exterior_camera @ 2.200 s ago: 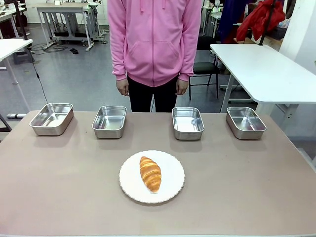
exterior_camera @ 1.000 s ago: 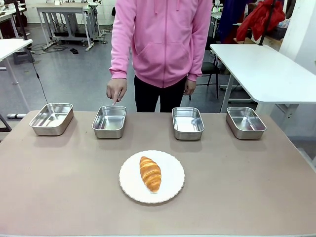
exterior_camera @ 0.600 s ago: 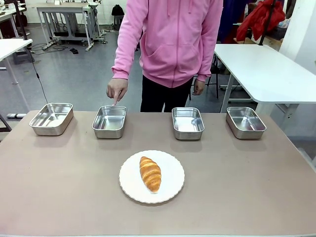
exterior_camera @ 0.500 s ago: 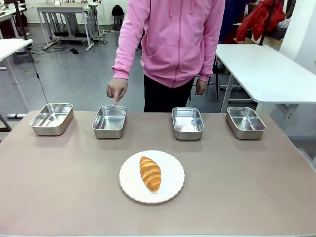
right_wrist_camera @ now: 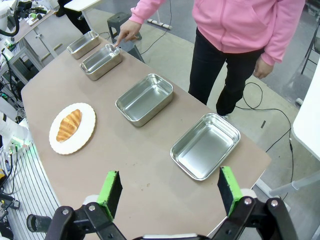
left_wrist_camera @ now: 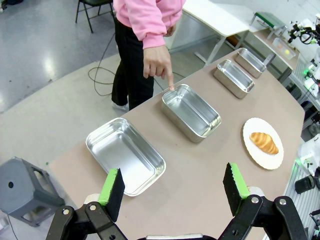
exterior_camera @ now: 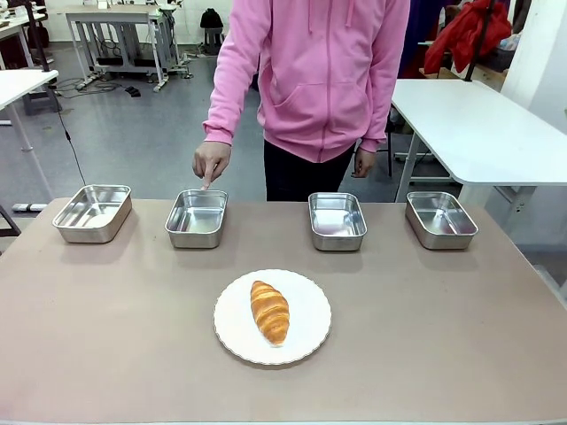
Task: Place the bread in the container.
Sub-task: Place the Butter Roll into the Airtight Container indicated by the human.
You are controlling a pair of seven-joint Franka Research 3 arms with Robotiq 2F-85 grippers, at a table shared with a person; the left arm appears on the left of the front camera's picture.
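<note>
A: Where was the bread (exterior_camera: 270,312)?

B: It lay on the round white plate (exterior_camera: 310,336) near the middle of the brown table (exterior_camera: 443,336), lengthwise towards the person; nothing touched it; the left wrist view showed it too, off to the right of the pans.

A: And the container (exterior_camera: 196,218)?

B: Four steel pans stood in a row along the far edge; the person in the pink hoodie (exterior_camera: 310,71) held a hand (exterior_camera: 211,163) with the forefinger pointing down at the far rim of the second pan from the robot's left; whether the fingertip touched the rim I could not tell; the other hand (exterior_camera: 363,163) hung at the person's side.

A: The grippers?

B: The left gripper (left_wrist_camera: 174,187) stood wide open above the near-left end of the table, holding nothing, its green pads (left_wrist_camera: 111,187) well apart; the right gripper (right_wrist_camera: 170,192) was likewise spread open and empty, over the right end of the table near the end pan (right_wrist_camera: 205,146).
</note>
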